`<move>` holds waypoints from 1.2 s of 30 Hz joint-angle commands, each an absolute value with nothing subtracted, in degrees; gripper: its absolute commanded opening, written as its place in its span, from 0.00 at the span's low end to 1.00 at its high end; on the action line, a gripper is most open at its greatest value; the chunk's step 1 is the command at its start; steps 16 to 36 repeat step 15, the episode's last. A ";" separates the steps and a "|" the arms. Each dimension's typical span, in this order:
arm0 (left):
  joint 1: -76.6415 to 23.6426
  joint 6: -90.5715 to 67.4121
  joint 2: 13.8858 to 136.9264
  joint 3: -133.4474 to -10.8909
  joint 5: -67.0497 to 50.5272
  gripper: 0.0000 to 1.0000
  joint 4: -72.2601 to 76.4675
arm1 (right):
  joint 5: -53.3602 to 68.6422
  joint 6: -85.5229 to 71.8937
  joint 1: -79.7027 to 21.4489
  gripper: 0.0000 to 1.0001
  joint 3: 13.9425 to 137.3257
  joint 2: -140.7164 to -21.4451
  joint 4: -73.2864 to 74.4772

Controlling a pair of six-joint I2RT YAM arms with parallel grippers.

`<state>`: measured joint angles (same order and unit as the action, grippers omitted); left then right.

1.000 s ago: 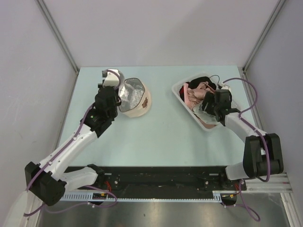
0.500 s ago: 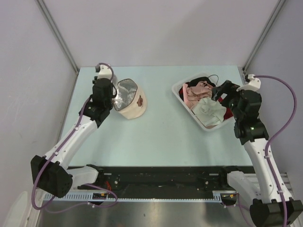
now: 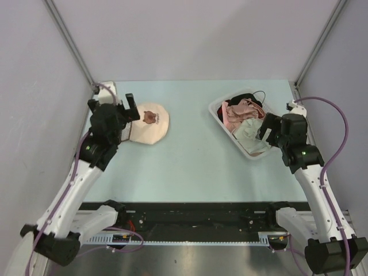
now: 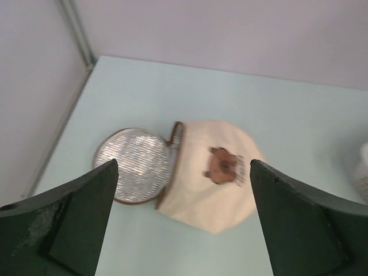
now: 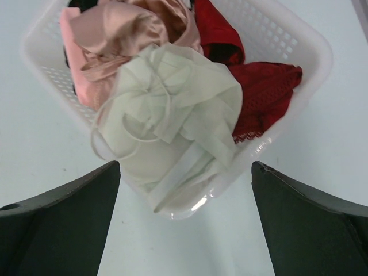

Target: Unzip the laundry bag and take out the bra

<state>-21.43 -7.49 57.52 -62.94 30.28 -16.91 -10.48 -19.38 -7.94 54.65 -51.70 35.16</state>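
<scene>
Left gripper [image 3: 126, 115] hangs empty, jaws wide apart. The laundry bag [image 4: 210, 172] lies just right of it on the surface [image 4: 287, 103], unzipped, long axis crosswise, silver flap pointing left. Right gripper [image 5: 184, 172], jaws apart, hovers over the bra [image 5: 172, 115], crumpled in the tray [image 5: 299, 46]; its axis is hard to call.

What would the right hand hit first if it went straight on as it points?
Probably the pale mint soft bra, lying on top in the white perforated plastic basket; the right hand points straight at it.
</scene>
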 commanded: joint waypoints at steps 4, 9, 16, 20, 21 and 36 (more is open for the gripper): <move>-21.36 -17.57 42.46 -49.42 8.19 1.00 -21.35 | -18.98 -22.32 -10.72 1.00 55.72 -51.95 42.62; -21.36 -16.97 38.15 -44.57 8.43 1.00 -23.73 | -19.16 -22.68 -11.08 1.00 55.11 -50.63 41.58; -21.36 -15.82 38.93 -45.00 8.53 1.00 -24.87 | -18.72 -23.11 -11.25 1.00 55.02 -51.59 40.61; -21.36 -15.82 38.93 -45.00 8.53 1.00 -24.87 | -18.72 -23.11 -11.25 1.00 55.02 -51.59 40.61; -21.36 -15.82 38.93 -45.00 8.53 1.00 -24.87 | -18.72 -23.11 -11.25 1.00 55.02 -51.59 40.61; -21.36 -15.82 38.93 -45.00 8.53 1.00 -24.87 | -18.72 -23.11 -11.25 1.00 55.02 -51.59 40.61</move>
